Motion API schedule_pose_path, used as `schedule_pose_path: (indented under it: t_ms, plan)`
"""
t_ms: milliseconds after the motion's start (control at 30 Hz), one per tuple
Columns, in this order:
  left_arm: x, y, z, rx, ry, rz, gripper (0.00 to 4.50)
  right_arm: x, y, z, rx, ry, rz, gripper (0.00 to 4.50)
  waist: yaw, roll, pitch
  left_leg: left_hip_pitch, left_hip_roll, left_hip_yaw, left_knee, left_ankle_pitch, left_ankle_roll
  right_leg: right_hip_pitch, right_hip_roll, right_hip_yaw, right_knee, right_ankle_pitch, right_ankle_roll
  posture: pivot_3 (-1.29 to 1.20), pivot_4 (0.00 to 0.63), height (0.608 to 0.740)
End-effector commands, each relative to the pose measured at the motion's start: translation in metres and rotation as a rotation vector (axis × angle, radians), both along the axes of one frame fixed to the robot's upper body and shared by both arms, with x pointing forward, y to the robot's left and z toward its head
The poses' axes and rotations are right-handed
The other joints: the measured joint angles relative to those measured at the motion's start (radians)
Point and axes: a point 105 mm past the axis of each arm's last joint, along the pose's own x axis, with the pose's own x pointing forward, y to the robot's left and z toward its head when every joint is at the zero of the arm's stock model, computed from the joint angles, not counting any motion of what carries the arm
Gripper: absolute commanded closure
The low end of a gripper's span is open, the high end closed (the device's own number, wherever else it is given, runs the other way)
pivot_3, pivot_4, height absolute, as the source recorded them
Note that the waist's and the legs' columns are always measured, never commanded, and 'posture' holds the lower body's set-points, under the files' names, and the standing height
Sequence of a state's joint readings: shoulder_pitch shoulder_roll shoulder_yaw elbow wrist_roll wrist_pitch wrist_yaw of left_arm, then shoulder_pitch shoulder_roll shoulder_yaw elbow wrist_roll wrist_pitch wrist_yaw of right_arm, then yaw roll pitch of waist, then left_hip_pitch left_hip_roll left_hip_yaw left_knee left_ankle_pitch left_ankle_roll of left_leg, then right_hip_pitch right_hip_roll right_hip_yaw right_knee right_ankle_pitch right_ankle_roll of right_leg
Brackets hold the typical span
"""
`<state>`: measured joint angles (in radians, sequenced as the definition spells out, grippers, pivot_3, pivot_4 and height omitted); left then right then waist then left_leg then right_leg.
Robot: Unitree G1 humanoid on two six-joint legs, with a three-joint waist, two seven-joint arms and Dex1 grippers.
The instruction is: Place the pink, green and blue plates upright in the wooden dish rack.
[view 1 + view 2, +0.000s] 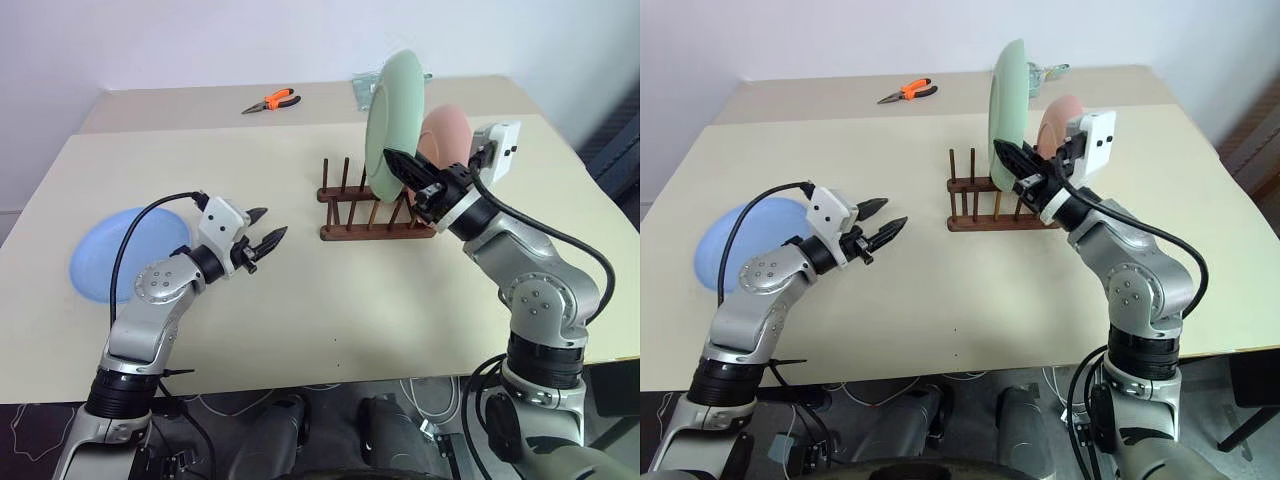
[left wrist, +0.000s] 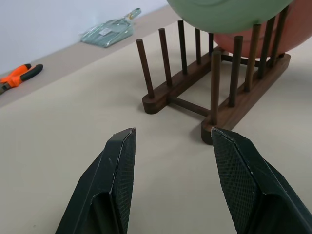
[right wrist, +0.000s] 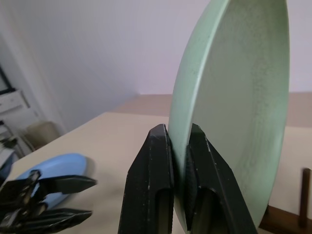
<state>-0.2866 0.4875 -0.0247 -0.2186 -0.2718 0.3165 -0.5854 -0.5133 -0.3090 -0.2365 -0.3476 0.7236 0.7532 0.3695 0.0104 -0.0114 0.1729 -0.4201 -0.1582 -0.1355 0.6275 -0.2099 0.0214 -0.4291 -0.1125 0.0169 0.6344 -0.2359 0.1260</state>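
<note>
I get bright, even, diffuse light, soft shadows around the wooden dish rack (image 1: 375, 212), no glare, slight close-range softness.

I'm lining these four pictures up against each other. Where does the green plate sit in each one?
Left eye view: green plate, upright above the wooden dish rack, right of centre.
Right eye view: above the rack, near centre.
Left wrist view: top edge.
Right wrist view: right half, clamped by the right gripper.
Shared landmark: the rack.
</note>
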Motion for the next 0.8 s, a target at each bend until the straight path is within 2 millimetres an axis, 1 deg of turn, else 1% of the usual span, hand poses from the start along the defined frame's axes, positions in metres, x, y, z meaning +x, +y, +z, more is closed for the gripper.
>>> schedule_pose_path:
  t_ms: [33, 167, 333, 400, 433, 467, 500, 533, 567, 600, 667, 733, 800]
  plan:
    - [-0.005, -0.005, 0.009, -0.001, -0.045, -0.023, 2.03, -0.002, -0.007, 0.020, 0.054, -0.073, -0.014, 4.50, 0.000, 0.000, 0.000, 0.000, 0.000, 0.000, 0.000, 0.000, 0.000, 0.000, 0.000, 0.000, 0.000, 0.000, 0.000, 0.00, 0.150, 0.719]
    - [-0.006, -0.006, 0.007, 0.002, -0.040, -0.029, 2.03, 0.000, -0.008, 0.016, 0.043, -0.053, -0.018, 4.50, 0.000, 0.000, 0.000, 0.000, 0.000, 0.000, 0.000, 0.000, 0.000, 0.000, 0.000, 0.000, 0.000, 0.000, 0.000, 0.00, 0.150, 0.719]
    - [-0.006, -0.009, 0.006, 0.009, -0.040, -0.040, 2.03, 0.000, -0.004, 0.003, 0.016, -0.001, 0.014, 4.50, 0.000, 0.000, 0.000, 0.000, 0.000, 0.000, 0.000, 0.000, 0.000, 0.000, 0.000, 0.000, 0.000, 0.000, 0.000, 0.00, 0.150, 0.719]
    - [-0.006, -0.009, 0.006, 0.011, -0.039, -0.040, 1.96, 0.001, -0.004, 0.001, 0.000, 0.004, 0.008, 3.73, 0.000, 0.000, 0.000, 0.000, 0.000, 0.000, 0.000, 0.000, 0.000, 0.000, 0.000, 0.000, 0.000, 0.000, 0.000, 0.00, 0.150, 0.719]
    - [-0.005, -0.008, 0.006, 0.005, -0.033, -0.038, 1.96, 0.002, -0.004, 0.000, -0.014, 0.003, 0.004, 3.45, 0.000, 0.000, 0.000, 0.000, 0.000, 0.000, 0.000, 0.000, 0.000, 0.000, 0.000, 0.000, 0.000, 0.000, 0.000, 0.00, 0.150, 0.719]
    - [-0.003, -0.006, 0.006, -0.004, -0.027, -0.026, 1.96, 0.002, -0.005, 0.000, -0.035, -0.007, -0.011, 3.00, 0.000, 0.000, 0.000, 0.000, 0.000, 0.000, 0.000, 0.000, 0.000, 0.000, 0.000, 0.000, 0.000, 0.000, 0.000, 0.00, 0.150, 0.719]
    - [-0.002, -0.003, 0.006, -0.014, -0.021, -0.014, 1.43, 0.003, -0.005, 0.001, -0.060, -0.022, -0.031, 2.48, 0.000, 0.000, 0.000, 0.000, 0.000, 0.000, 0.000, 0.000, 0.000, 0.000, 0.000, 0.000, 0.000, 0.000, 0.000, 0.00, 0.150, 0.719]
    - [-0.001, -0.002, 0.006, -0.016, -0.020, -0.007, 1.15, 0.004, -0.007, 0.003, -0.100, -0.051, -0.057, 2.03, 0.000, 0.000, 0.000, 0.000, 0.000, 0.000, 0.000, 0.000, 0.000, 0.000, 0.000, 0.000, 0.000, 0.000, 0.000, 0.00, 0.150, 0.719]
    - [0.000, -0.001, 0.006, -0.015, -0.021, -0.004, 0.63, 0.005, -0.008, 0.004, -0.128, -0.072, -0.073, 1.44, 0.000, 0.000, 0.000, 0.000, 0.000, 0.000, 0.000, 0.000, 0.000, 0.000, 0.000, 0.000, 0.000, 0.000, 0.000, 0.00, 0.150, 0.719]
    - [0.000, 0.000, 0.006, -0.011, -0.023, 0.002, 0.14, 0.005, -0.009, 0.006, -0.170, -0.099, -0.090, 0.96, 0.000, 0.000, 0.000, 0.000, 0.000, 0.000, 0.000, 0.000, 0.000, 0.000, 0.000, 0.000, 0.000, 0.000, 0.000, 0.00, 0.150, 0.719]
    - [0.001, 0.004, 0.005, -0.005, -0.024, 0.021, 0.06, 0.005, -0.011, 0.011, -0.267, -0.172, -0.126, 0.95, 0.001, 0.001, 0.000, 0.000, 0.000, 0.000, 0.000, 0.000, 0.000, 0.000, 0.000, -0.001, 0.000, 0.000, 0.000, 0.00, 0.150, 0.719]
    - [0.002, 0.006, 0.006, -0.001, -0.030, 0.040, 0.06, 0.005, -0.013, 0.015, -0.308, -0.218, -0.149, 0.95, 0.001, 0.001, 0.000, 0.000, 0.000, 0.000, 0.000, 0.000, 0.000, 0.000, 0.000, -0.001, 0.000, 0.000, 0.000, 0.00, 0.150, 0.719]
    - [0.007, 0.015, 0.008, -0.025, -0.033, 0.095, 0.06, 0.004, -0.015, 0.025, -0.396, -0.298, -0.181, 0.95, 0.001, 0.001, 0.000, 0.000, 0.000, 0.000, 0.000, 0.000, 0.000, 0.000, 0.000, -0.001, 0.000, 0.000, 0.000, 0.00, 0.150, 0.719]
